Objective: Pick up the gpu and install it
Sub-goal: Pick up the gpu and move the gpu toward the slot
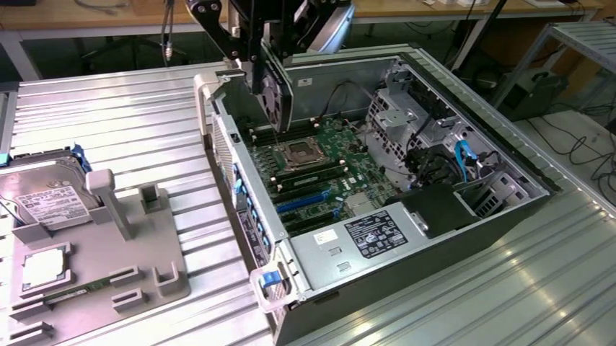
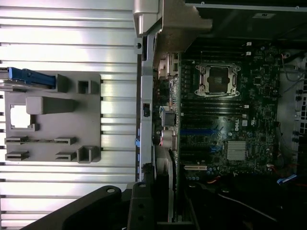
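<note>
Nearest in the exterior view, a gray parts holder is seen beside the open computer case; above the case the gpu is gripped upright by the partly closed claw, the arm pointing straight down. In the wrist view, the gpu's edge is shown just inside the case wall, over the motherboard.

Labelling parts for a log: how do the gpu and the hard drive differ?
The gpu is dark, the hard drive silver with a white label. The gpu hangs upright in the pincer over the open case; the hard drive rests on the grey fixture. Both are flat rectangles.
</note>
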Motion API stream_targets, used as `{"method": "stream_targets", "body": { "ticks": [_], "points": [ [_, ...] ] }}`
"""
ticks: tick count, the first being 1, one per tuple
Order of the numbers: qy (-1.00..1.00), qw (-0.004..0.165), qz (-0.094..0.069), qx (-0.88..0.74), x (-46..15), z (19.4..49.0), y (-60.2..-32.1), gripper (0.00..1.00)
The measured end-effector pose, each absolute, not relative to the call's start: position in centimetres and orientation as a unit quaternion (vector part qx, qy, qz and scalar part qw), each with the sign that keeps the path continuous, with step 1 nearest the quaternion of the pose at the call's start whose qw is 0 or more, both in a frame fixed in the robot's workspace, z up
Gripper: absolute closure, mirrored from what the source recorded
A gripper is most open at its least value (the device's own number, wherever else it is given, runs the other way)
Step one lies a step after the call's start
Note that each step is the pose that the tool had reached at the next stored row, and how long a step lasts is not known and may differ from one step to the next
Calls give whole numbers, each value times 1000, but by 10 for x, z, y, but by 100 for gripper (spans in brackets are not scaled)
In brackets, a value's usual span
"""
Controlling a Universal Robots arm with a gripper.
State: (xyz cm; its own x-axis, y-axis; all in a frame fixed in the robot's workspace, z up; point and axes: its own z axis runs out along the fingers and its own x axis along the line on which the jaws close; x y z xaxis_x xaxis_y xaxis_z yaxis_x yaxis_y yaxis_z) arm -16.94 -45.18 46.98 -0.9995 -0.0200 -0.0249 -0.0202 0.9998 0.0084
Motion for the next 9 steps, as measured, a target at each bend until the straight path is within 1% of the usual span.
{"method": "stream_targets", "body": {
  "ticks": [9],
  "points": [
    [1000, 12, 3, -10, -165, 470, -452, 72]
  ]
}}
